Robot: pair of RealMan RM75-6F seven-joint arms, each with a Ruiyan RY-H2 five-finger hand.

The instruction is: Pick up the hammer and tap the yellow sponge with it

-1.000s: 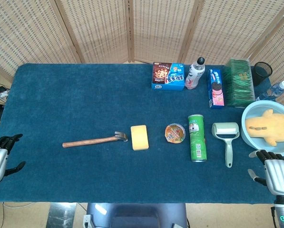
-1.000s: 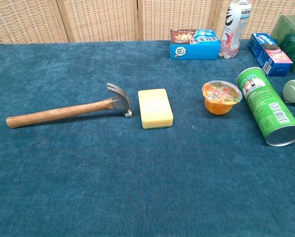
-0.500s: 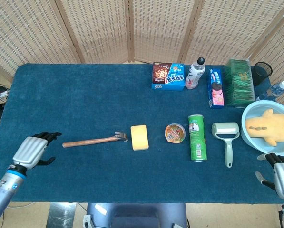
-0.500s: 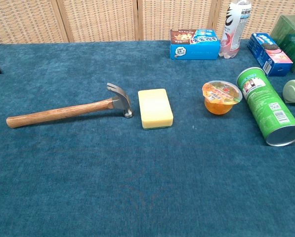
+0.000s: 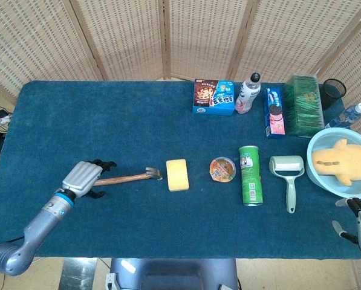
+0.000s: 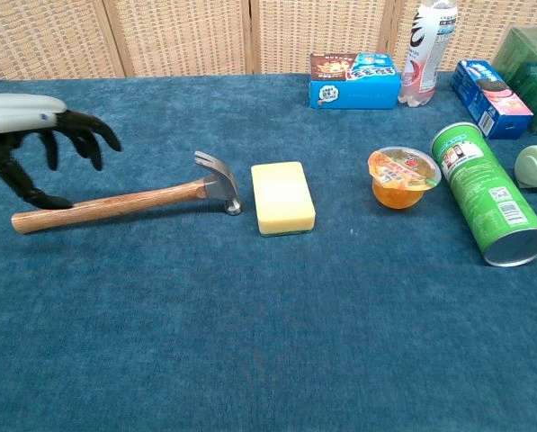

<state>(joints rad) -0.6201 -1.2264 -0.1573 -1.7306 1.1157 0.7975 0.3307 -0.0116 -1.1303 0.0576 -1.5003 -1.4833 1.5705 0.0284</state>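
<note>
A claw hammer [image 6: 120, 201] with a brown wooden handle and grey steel head lies flat on the blue counter [image 6: 268, 342], handle pointing left, head toward the right with the claw curving away. Just beside its head, not clearly touching, lies the yellow sponge [image 6: 282, 197], a rectangular block resting flat.

The hammer [image 6: 124, 200] is lying left of the sponge [image 6: 282, 197], its head just beside it. Right of the sponge are sitting a jelly cup [image 6: 404, 176], then a toppled chip can [image 6: 488, 193].
</note>
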